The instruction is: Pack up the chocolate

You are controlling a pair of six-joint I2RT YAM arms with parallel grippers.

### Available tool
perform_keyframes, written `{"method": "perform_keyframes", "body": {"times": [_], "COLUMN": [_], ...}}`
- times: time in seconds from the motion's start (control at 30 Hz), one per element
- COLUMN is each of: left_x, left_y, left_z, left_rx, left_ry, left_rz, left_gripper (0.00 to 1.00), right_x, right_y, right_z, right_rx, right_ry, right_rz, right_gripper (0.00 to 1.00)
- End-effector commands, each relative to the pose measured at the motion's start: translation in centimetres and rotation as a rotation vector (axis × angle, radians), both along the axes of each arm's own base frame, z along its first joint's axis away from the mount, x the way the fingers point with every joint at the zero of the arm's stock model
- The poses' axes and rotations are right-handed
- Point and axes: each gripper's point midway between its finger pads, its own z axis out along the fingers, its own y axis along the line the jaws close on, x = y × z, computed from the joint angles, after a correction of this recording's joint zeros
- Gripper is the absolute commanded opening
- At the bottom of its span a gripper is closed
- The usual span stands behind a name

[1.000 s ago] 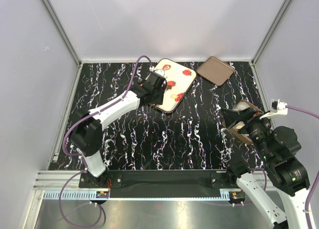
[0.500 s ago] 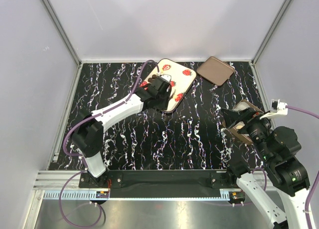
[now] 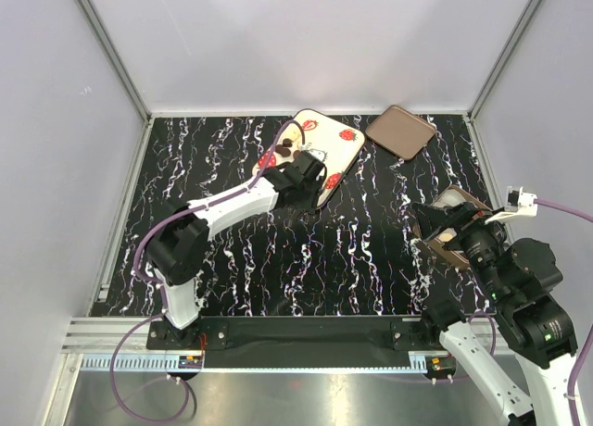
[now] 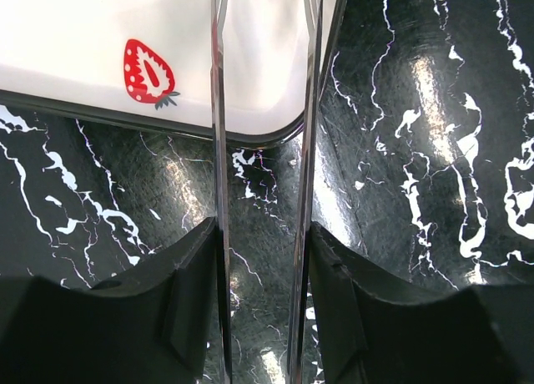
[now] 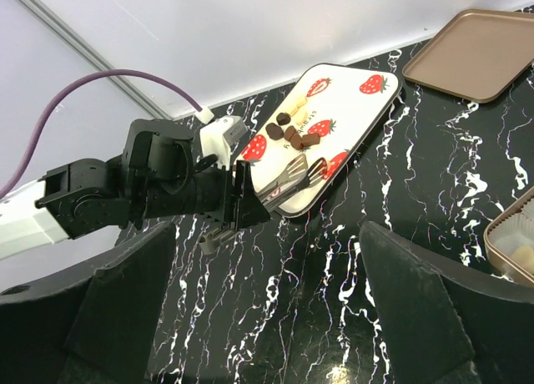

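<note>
bright, even overhead light — sharp frames, white glare on glossy table (image 4: 434, 83)

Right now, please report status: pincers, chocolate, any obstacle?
Left pincer open, over tray edge. Right pincer open, empty. Chocolate clustered on tray. Nothing in between.

One cream tray (image 5: 350, 113) at the middle of the table's (image 3: 371, 259) far edge, printed with five strawberries (image 5: 373, 85), carries about six chocolates (image 5: 292, 136), mostly dark. One brown lid (image 3: 400, 131) at the far right corner. One box (image 5: 509, 225) by the right edge, one pale chocolate (image 5: 523, 250) showing inside.
</note>
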Motion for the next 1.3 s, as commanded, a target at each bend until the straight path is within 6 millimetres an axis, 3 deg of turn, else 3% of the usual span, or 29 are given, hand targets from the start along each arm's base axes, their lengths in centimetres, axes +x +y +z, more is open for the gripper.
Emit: {"method": "perform_keyframes", "body": {"times": [0.0,0.47,0.67,1.27], "left_x": [1.4,2.7,2.5,2.8], "left_y": [-0.9,-1.6,-1.6,-0.5], "left_z": [1.3,0.1,-0.1,5.5], "left_rx": [-0.023,0.001,0.004,0.014], "left_ry": [-0.058,-0.052,-0.036,-0.096], "left_rz": [-0.002,-0.013,-0.024,0.004], "left_gripper": [0.48,0.47,0.39,0.35], "right_x": [0.0,-0.2,-0.1,-0.3], "right_y": [-0.3,-0.7,-0.7,-0.8], "right_z": [1.0,0.9,0.7,0.8], "right_rx": [0.005,-0.009,-0.010,-0.001], "right_ry": [-0.039,-0.043,-0.040,-0.046], "right_rz": [-0.011,-0.027,-0.032,-0.029], "right_gripper": [0.99,0.98,0.99,0.99]}}
